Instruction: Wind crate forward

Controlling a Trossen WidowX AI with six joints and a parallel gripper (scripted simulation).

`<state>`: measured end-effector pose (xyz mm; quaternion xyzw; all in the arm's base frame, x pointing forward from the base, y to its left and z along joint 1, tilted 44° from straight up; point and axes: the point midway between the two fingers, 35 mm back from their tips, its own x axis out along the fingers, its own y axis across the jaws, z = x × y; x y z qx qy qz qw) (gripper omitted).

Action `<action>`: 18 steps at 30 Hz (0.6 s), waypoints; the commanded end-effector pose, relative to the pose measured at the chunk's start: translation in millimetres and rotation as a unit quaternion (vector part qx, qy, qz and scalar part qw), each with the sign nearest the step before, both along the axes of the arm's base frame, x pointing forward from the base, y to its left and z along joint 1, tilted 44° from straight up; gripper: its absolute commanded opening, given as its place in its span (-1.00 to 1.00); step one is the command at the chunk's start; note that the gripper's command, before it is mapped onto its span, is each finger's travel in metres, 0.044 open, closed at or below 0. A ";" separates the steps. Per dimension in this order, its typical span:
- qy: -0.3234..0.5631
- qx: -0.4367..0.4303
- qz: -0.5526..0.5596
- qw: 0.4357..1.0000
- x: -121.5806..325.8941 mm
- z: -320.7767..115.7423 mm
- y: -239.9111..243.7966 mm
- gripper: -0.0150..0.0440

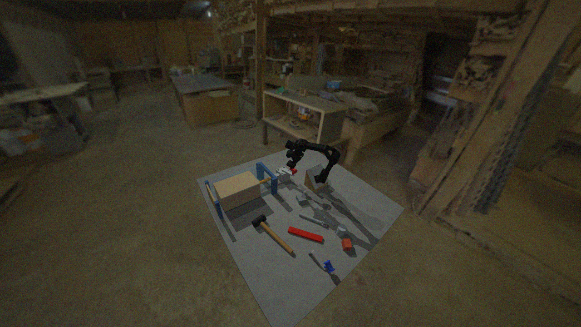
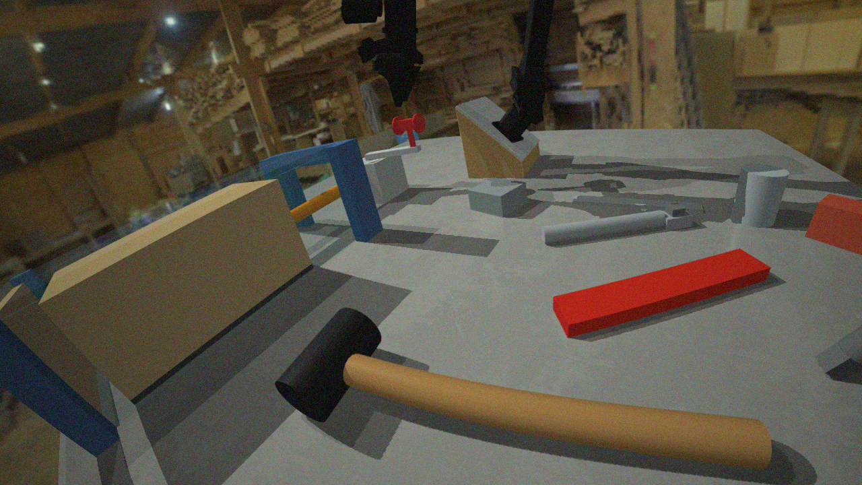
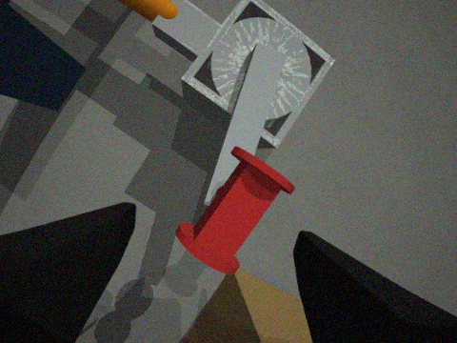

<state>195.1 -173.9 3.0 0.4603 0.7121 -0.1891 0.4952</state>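
Note:
The tan crate (image 1: 237, 189) (image 2: 180, 283) sits flat behind the blue frame (image 1: 274, 186) (image 2: 355, 192) at the rack mouth, with a gap between its front and the frame. An orange strap (image 1: 264, 180) (image 2: 316, 203) (image 3: 154, 7) runs from it towards the pale winch (image 2: 385, 174). The handle is seated on the winch top; its pale arm (image 3: 252, 100) ends in an upright red knob (image 1: 293, 171) (image 2: 408, 126) (image 3: 240, 210). My gripper (image 1: 291, 164) (image 2: 401, 104) (image 3: 217, 229) is open just above the knob, which shows between the fingertips in the wrist view. The key is hidden.
The wooden wedge (image 1: 314, 179) (image 2: 493, 141) under the arm stands beside the winch. A grey block (image 2: 497, 196), a grey rod tool (image 2: 603, 225), a red bar (image 2: 656, 292), a mallet (image 2: 542, 409), a cylinder (image 2: 764, 196) and a blue-knobbed crank (image 1: 324, 268) lie farther off.

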 end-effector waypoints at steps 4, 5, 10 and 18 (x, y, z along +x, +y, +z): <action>0.076 -0.104 -0.205 0.970 -11.4 -5.4 -19.5 1.00; 0.076 -0.104 -0.205 0.970 -11.4 -5.4 -19.5 1.00; 0.076 -0.104 -0.205 0.970 -11.4 -5.4 -19.5 1.00; 0.076 -0.104 -0.205 0.970 -11.5 -11.1 -15.0 1.00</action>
